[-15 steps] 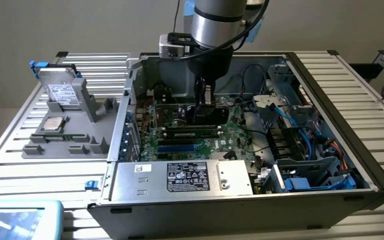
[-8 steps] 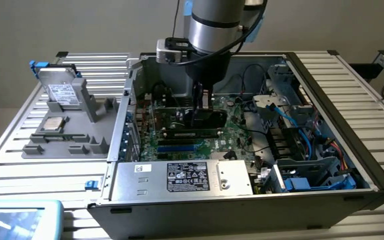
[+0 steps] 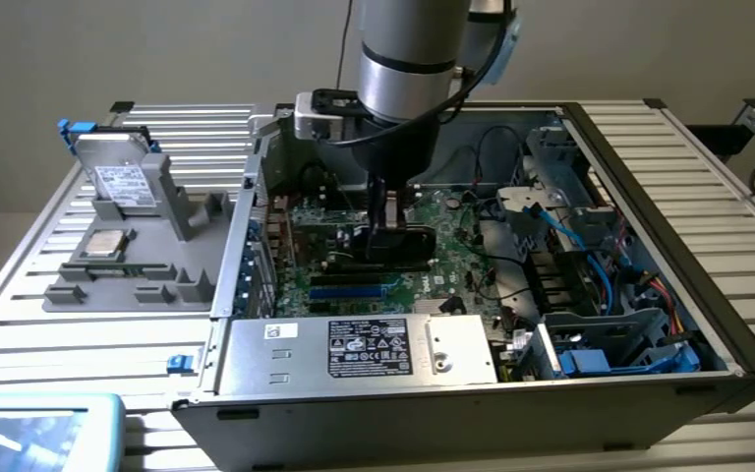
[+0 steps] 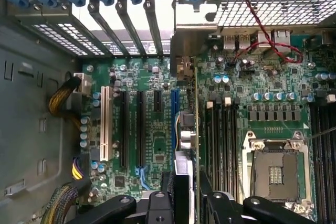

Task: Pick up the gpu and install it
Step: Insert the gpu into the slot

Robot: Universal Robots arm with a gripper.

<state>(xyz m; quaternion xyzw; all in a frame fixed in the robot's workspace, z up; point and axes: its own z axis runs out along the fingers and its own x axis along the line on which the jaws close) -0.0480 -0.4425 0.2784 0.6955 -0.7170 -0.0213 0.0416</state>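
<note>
1. The gpu [image 3: 407, 248] stands on edge inside the case [image 3: 456, 428], low over the motherboard [image 4: 157, 145].
2. My claw [image 3: 388, 218] grips it from above, jaws partly closed with the card pinched between them.
3. From the wrist, the card runs edge-on just beside the blue slot [image 4: 174, 114].
4. I judge the install step is in hand; I cannot tell whether the edge sits in a slot.
5. Seating calls for the edge square to the slot and a straight, gentle press.
</note>
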